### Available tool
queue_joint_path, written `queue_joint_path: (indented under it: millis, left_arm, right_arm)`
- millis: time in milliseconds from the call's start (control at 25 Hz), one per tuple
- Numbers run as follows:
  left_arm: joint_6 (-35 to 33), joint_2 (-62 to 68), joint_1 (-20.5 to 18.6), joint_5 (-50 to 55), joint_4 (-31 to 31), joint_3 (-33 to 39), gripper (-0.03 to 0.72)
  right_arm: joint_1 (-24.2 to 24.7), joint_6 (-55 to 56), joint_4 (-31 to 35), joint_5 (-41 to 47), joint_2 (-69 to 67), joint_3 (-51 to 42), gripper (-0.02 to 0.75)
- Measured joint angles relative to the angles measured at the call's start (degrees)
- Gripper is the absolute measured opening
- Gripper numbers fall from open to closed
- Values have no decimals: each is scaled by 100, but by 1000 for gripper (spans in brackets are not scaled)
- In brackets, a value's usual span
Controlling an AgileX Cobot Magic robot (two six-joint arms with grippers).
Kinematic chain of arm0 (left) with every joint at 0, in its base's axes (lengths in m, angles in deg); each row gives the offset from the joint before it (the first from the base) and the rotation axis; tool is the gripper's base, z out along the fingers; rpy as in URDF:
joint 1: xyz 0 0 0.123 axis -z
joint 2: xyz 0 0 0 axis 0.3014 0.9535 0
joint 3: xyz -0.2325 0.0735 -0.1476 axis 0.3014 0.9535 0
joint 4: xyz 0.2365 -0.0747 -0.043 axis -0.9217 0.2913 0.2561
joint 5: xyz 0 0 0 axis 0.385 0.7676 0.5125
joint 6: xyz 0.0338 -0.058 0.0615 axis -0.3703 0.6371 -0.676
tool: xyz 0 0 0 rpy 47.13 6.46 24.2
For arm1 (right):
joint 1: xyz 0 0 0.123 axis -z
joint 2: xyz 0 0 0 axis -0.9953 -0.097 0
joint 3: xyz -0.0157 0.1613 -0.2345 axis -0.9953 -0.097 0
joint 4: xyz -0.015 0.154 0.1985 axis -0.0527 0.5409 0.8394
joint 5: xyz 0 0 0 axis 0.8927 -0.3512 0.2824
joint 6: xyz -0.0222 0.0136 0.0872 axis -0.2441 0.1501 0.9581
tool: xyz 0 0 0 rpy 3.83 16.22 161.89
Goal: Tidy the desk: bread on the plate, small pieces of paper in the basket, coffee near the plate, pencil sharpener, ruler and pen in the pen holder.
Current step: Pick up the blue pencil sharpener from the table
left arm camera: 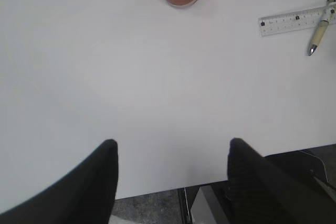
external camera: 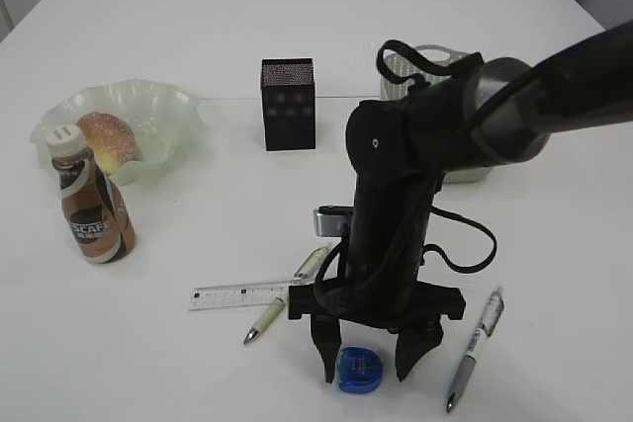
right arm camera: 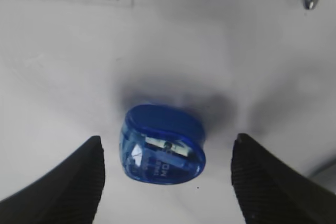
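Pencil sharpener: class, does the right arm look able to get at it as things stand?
Probably yes. The right end effector stands open directly over the blue pencil sharpener, one finger on either side, with nothing between them. The ruler and pens lie clear of it.

1. bread (external camera: 107, 137) lies on the plate (external camera: 168, 106), far left of the counter (external camera: 297, 17).
2. coffee (external camera: 91, 207) stands just before the plate.
3. pen holder (external camera: 288, 104) stands mid-counter, basket (external camera: 420, 64) to its right.
4. ruler (external camera: 240, 295) lies left of the pencil sharpener (external camera: 357, 370).
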Motion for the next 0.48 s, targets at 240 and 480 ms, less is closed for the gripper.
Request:
queue_joint_path:
  millis: [240,480]
  left_arm:
    - [0,0,0,0,0,0,475]
    - [0,0,0,0,0,0,475]
  right_arm:
    - [-38,0,13,14,-15,0,549]
    - [-38,-10,13,-76,-15,0,548]
